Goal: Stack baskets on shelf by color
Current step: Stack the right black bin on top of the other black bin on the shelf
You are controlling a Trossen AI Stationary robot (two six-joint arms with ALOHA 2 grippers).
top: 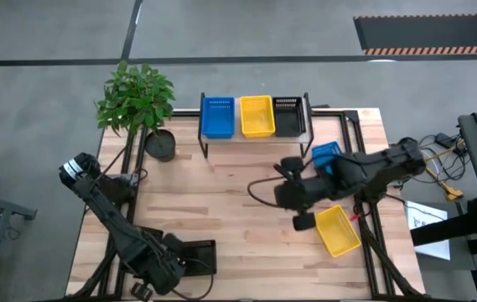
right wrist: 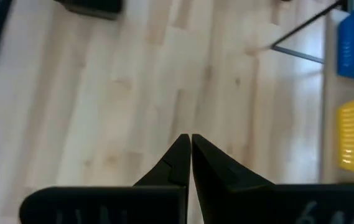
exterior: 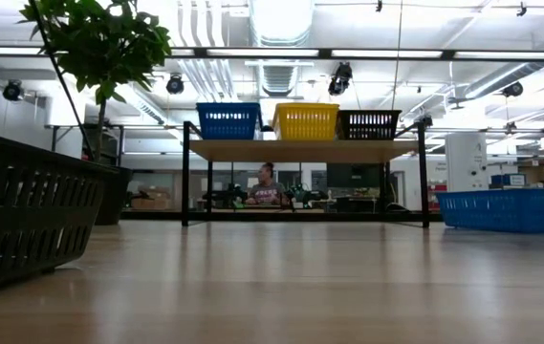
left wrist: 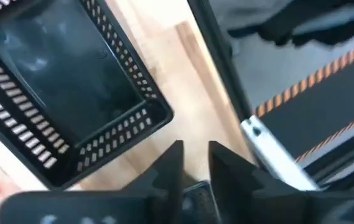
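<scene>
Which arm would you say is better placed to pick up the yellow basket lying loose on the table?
The right. Its gripper, fingers shut and empty, hangs over the table's right half, near the loose yellow basket. The left gripper sits at the near left corner beside a black basket, far from the yellow one.

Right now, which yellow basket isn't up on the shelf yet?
The yellow basket lying slanted on the table near the right gripper. The other yellow basket already sits on the shelf, in the middle, between blue and black ones.
</scene>
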